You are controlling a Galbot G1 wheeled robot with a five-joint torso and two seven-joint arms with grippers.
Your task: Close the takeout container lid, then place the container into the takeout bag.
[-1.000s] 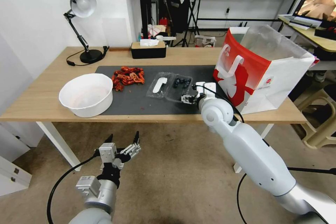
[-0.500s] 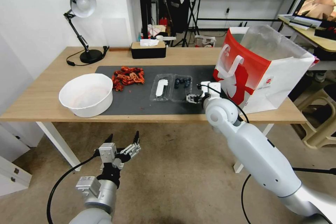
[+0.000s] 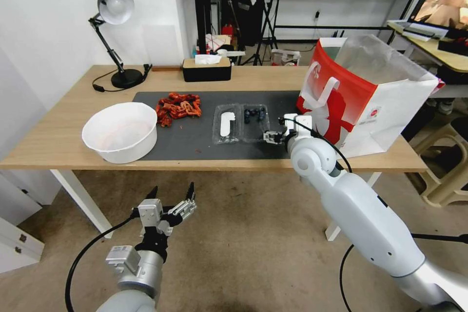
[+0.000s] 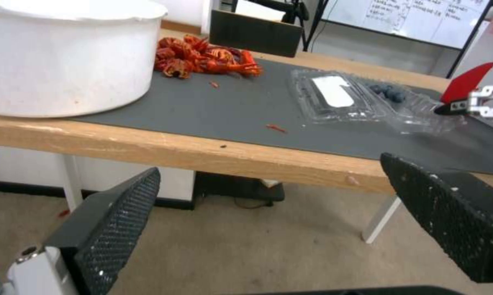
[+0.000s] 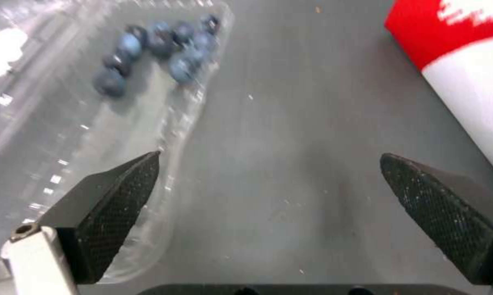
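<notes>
My right gripper (image 3: 271, 137) hangs wide open and empty at the berry end of the open takeout container (image 3: 241, 123). Its long axis runs leftward from me on the bench (image 3: 58, 141), probably just shifted by my gripper.

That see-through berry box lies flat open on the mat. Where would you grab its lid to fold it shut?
Probably the outer long edge of the clear plastic lid with the white sticker, away from the hinge. It lies flat on the dark grey mat, so a low approach from the robot's left, sliding under that rim, looks best. The open left gripper hangs in front of the table.
</notes>
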